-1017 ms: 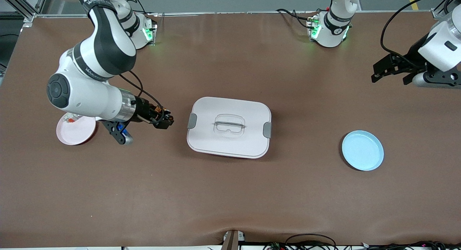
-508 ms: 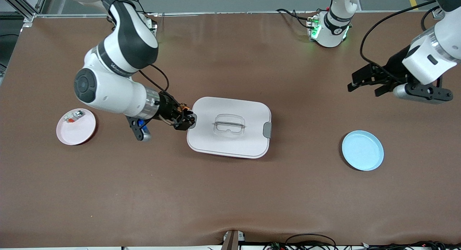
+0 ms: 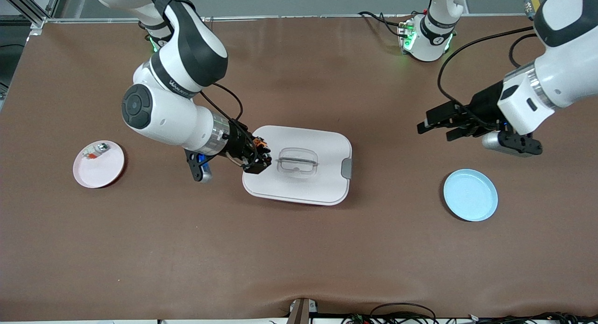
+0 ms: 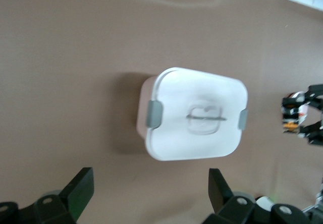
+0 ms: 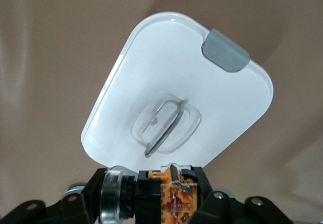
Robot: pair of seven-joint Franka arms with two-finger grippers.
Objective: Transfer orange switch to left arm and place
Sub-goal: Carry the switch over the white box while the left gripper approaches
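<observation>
Orange switch (image 3: 259, 142), a stubby plastic cylinder, sits pinched in the right gripper (image 3: 261, 161) fingers above the smooth white rounded box (image 3: 297, 164) on the brown counter (image 3: 299, 249); dipping could clip the lid.

From the left wrist, the left gripper (image 4: 149, 193) fingers gape wide over bare counter; a mistimed handover might drop it.

From the right wrist, the glossy clear handle (image 5: 164, 122) lies just below.
</observation>
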